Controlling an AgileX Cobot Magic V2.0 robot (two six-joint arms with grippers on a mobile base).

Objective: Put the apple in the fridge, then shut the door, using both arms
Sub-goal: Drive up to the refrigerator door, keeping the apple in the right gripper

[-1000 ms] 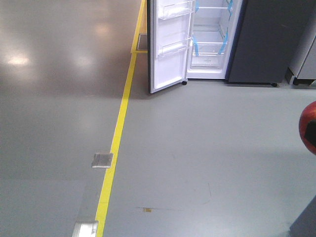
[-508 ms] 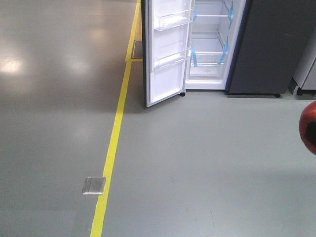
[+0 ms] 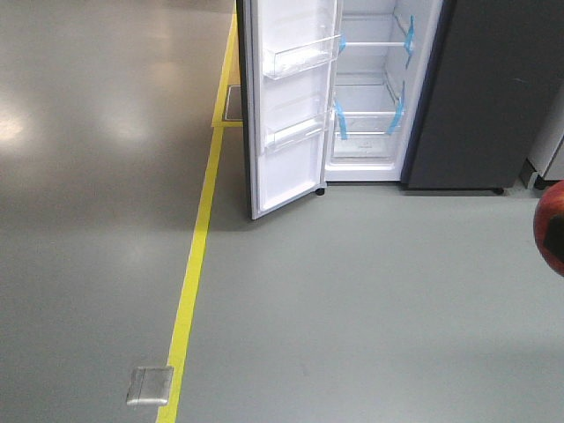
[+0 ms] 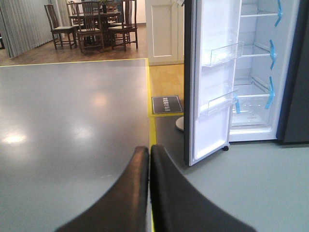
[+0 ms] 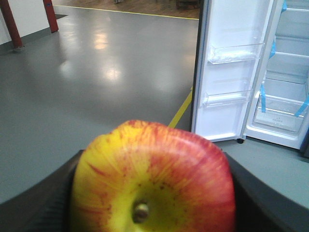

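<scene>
In the front view the fridge (image 3: pixel 370 106) stands open, its door (image 3: pixel 286 97) swung out on the left side. The apple (image 3: pixel 551 227) shows only as a red curve at the right edge, well apart from the fridge, with bare grey floor (image 3: pixel 352 300) between them. A yellow line (image 3: pixel 198 247) runs along the floor past the door, and a small metal plate (image 3: pixel 148 385) lies beside it. Strips of blue tape (image 3: pixel 339 123) hang on the shelves. No brand or label can be read on the fridge.

From the left wrist, the left pincer (image 4: pixel 149 149) holds nothing and has its two black fingers pressed together. The door (image 4: pixel 210 82) is ahead and to its right, and the white inside of the fridge (image 4: pixel 256 96) lies beyond that. Ahead of the pincer a dark floor mat (image 4: pixel 167 104) bears pale marks, too small to read. Chairs (image 4: pixel 91 24) stand far off to its left.

From the right wrist, the right pincer (image 5: pixel 154 157) pinches the apple (image 5: pixel 154 186), its dark fingers (image 5: pixel 43 203) showing on either side of the fruit. The open fridge (image 5: pixel 285 96) is ahead and to the right, well apart from it.

The step in hand looks like carrying the apple to the fridge. Placing has not begun. The next move probably calls for closing the gap, then reaching the right arm past the door's clear bins (image 5: pixel 234 53) to a shelf and letting go. The idle left pincer seems well placed to push the door shut afterwards.
</scene>
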